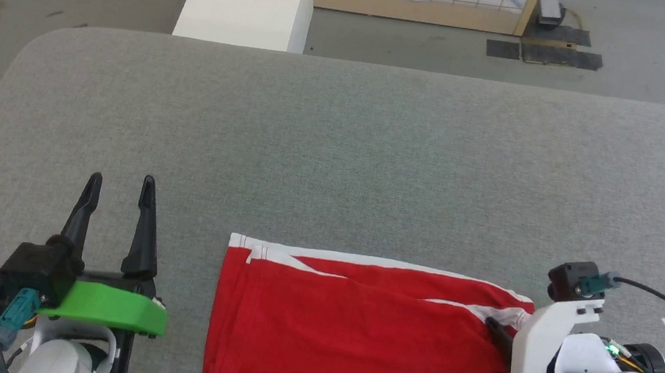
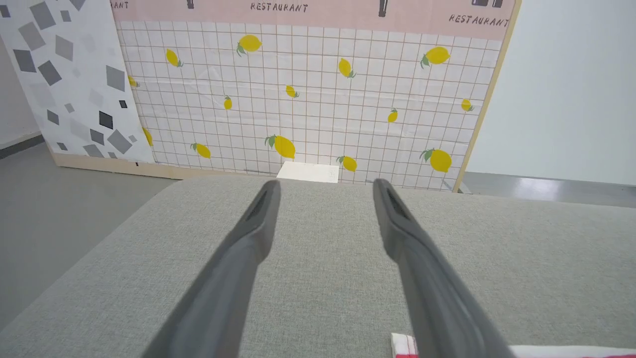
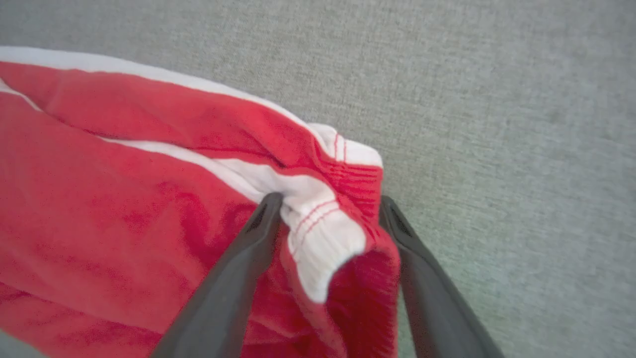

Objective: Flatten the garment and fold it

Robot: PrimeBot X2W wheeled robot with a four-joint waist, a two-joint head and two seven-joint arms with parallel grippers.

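Garment (image 1: 355, 325) lies on grey table (image 1: 336, 150). Wall board (image 2: 308, 99) says "RESTAURANT". Right end effector (image 3: 328, 204) wide apart, white band between fingers. Left end effector (image 1: 121, 183) apart, above table.

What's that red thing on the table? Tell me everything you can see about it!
The garment is bright red, soft-looking fabric with a white stripe along its far edge and a ribbed white band at its right end. It lies mostly flat but wrinkled on the grey table, close to the robot. The band end is bunched up between the open fingers of the right gripper.
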